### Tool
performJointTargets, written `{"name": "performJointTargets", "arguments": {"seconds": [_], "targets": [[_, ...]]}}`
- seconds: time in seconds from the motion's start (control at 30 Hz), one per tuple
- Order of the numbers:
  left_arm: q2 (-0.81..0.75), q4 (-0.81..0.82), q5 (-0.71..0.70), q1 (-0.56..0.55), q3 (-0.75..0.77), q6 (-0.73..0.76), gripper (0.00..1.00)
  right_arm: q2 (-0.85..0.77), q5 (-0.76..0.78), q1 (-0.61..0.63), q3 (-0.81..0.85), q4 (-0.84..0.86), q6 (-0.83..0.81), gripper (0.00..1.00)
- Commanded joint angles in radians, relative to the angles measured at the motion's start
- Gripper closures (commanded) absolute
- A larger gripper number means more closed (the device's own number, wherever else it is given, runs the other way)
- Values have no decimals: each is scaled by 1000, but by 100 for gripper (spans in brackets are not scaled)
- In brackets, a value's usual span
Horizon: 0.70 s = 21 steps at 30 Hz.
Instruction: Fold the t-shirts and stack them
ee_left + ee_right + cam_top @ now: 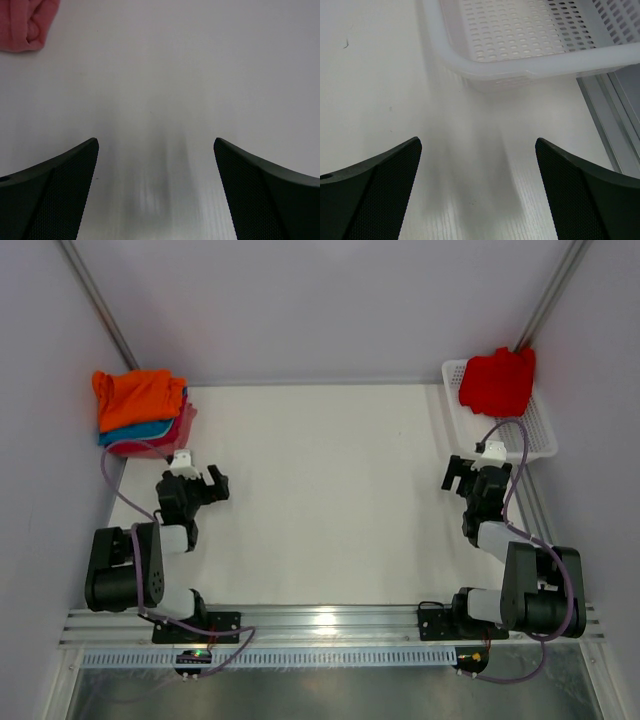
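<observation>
A stack of folded t-shirts lies in the far left corner: bright orange (140, 395) on top, blue (130, 432) under it, pink (165, 440) at the bottom. A corner of the pink one (22, 25) shows at the top left of the left wrist view. A crumpled red t-shirt (497, 380) sits in the far end of the white mesh basket (540, 435). My left gripper (216, 484) (156, 145) is open over bare table, just in front of the stack. My right gripper (456, 474) (478, 145) is open and holds nothing, close to the basket's near rim (520, 65).
The white table (330, 490) is walled on three sides by pale panels. A metal rail (615, 115) runs along the table's right edge beside the basket. Both arm bases sit on the aluminium rail (330, 625) at the near edge.
</observation>
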Motion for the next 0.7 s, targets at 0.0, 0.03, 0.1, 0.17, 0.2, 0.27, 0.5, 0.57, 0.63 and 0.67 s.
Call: {"name": "performJointTargets", "arguments": {"seconds": [0.0, 0.03, 0.1, 0.17, 0.2, 0.27, 0.5, 0.57, 0.63, 0.67], "targets": [[27, 417, -128, -62, -131, 66, 1, -13, 105, -3, 5, 84, 64, 1], [64, 541, -118, -85, -164, 75, 1, -16, 112, -3, 0, 85, 65, 1], [27, 472, -113, -85, -178, 85, 1, -30, 75, 0, -20, 116, 45, 1], [22, 404, -116, -85, -138, 88, 1, -28, -23, 7, -17, 107, -6, 1], [46, 427, -89, -85, -133, 86, 1, -25, -49, 20, -9, 98, -27, 1], [28, 349, -77, -85, -104, 103, 1, -33, -190, 23, -15, 98, -59, 0], [36, 299, -90, -85, -72, 91, 1, -129, -440, 58, -125, 168, -211, 1], [34, 293, -92, -85, -72, 92, 1, -157, -443, 60, -155, 199, -212, 1], [32, 295, -92, -85, -73, 92, 1, -172, -447, 58, -164, 213, -217, 1], [34, 295, -92, -85, -72, 92, 1, -172, -434, 58, -173, 217, -214, 1]]}}
